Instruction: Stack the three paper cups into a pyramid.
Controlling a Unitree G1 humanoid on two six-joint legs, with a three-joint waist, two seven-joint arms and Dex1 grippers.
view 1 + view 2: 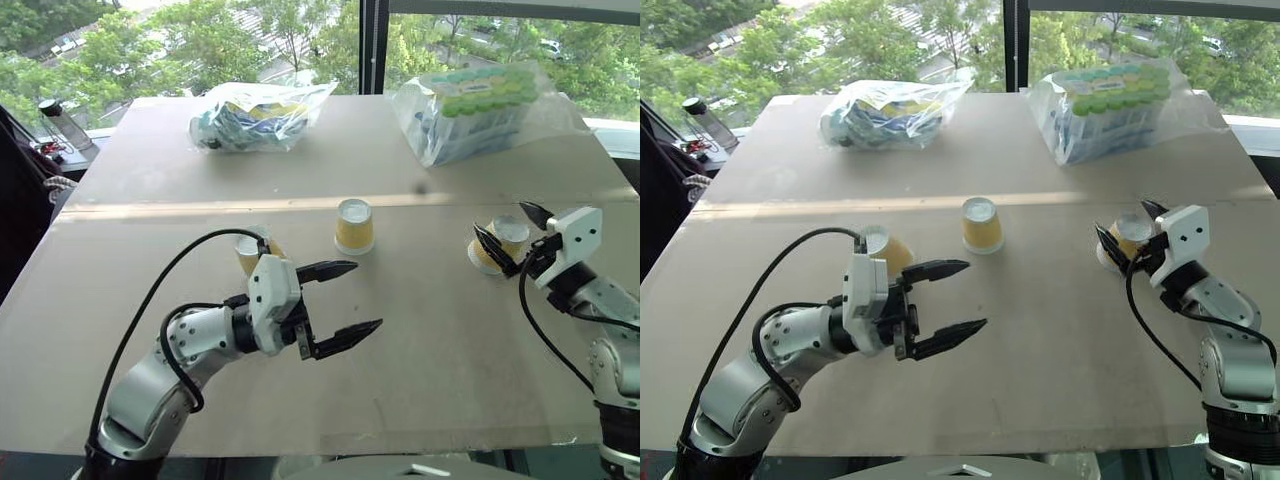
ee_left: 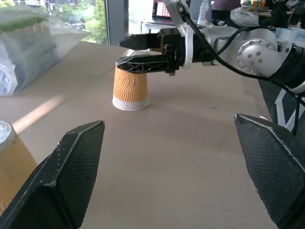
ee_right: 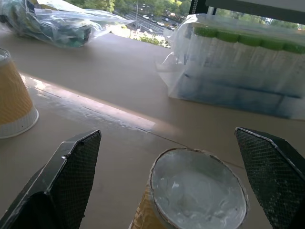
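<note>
So all three cups are sitting upside down on the worktop (image 1: 420, 360), spread apart in a loose row, nothing stacked yet. The middle cup (image 1: 354, 226) is standing on its own in the center. The left cup (image 1: 886, 250) is sitting just behind the left claw (image 1: 340, 305), partly hidden by the wrist. The right cup (image 1: 497, 243) is tilting or lying over a bit; I can't tell exactly, but the right wrist view is looking down at its white base.

Left claw is hanging wide open, pointing sideways toward the middle of the worktop, holding nothing. Right claw (image 1: 510, 232) is also spread open with its fingers on either side of the right cup, not squeezing it yet as far as I can see.

What I'm worrying about: that right cup is paper and light, so if one finger is touching before the other it's probably going to scoot or tip away instead of getting gripped. Squeezing too hard is likely crumpling the wall. Also the left wrist is sitting really near the left cup, so any swing could be knocking it over. Two bags of packaged stuff (image 1: 258, 117) are lying at the far end, well out of the way.
</note>
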